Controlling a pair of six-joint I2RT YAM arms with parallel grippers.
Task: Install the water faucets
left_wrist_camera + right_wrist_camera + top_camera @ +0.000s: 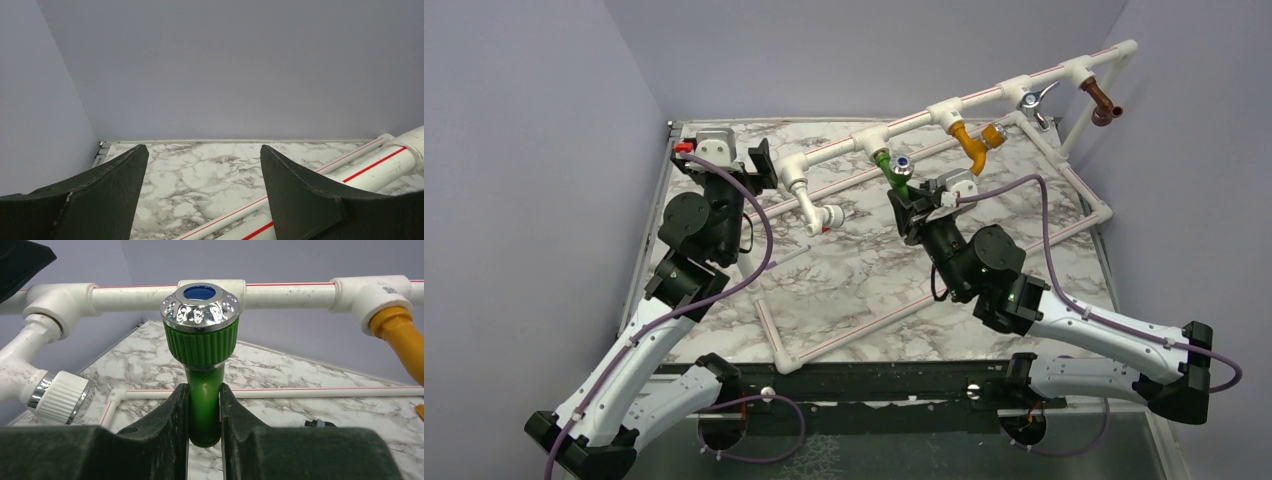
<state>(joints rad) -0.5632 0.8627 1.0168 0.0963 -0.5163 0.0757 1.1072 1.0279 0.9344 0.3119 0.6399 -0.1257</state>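
**First:** Black fingers (165, 420) of the right gripper (205, 390) clamp the green faucet (202, 347) by its stem, just under the ribbed collar and silver knob (200, 307).

**Second:** Where does that faucet sit?

**First:** At a tee on the raised bar of the white pipe frame (290, 290), between the white faucet (60, 395) and the yellow faucet (400, 337), above the marble table (185, 175).

**Second:** And the left gripper (204, 148)?

**First:** Its jaws stand wide with nothing between them, near the frame's left end.

A white pipe frame (984, 97) with red stripes stands on a marbled tabletop (864, 272), enclosed by plain lavender-grey walls (524, 150) on three sides.
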